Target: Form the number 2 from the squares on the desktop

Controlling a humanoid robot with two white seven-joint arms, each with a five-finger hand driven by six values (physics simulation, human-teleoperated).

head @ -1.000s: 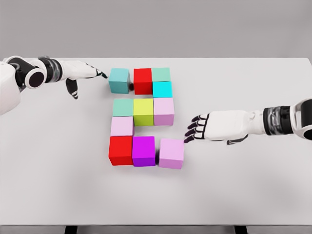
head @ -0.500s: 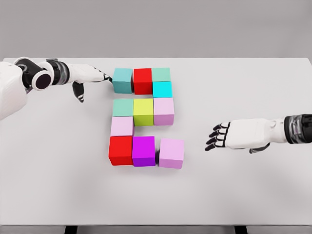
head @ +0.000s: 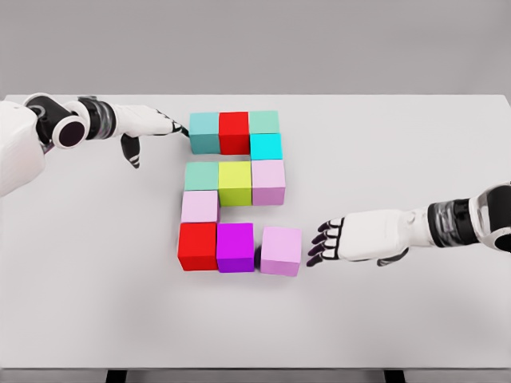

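While matte cubes point(head: 236, 183) form a blocky 2, smooth white table point(head: 415, 159)

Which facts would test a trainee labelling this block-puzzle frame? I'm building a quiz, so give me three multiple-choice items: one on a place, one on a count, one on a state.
1. Where does the yellow-green block sit?
A. Middle of the middle row
B. Bottom right corner
C. Top left corner

2. How many red blocks are on the table?
A. One
B. Two
C. Four

3. What is the right hand doing?
A. Gripping a block in the air
B. Open, holding nothing, fingertips just right of the pink block
C. Resting flat on top of the blocks

Answers:
1 A, it lies between a mint block and a pink one.
2 B, one red block is in the top row and one at bottom left.
3 B, its fingers are spread beside that block and nothing is lifted.
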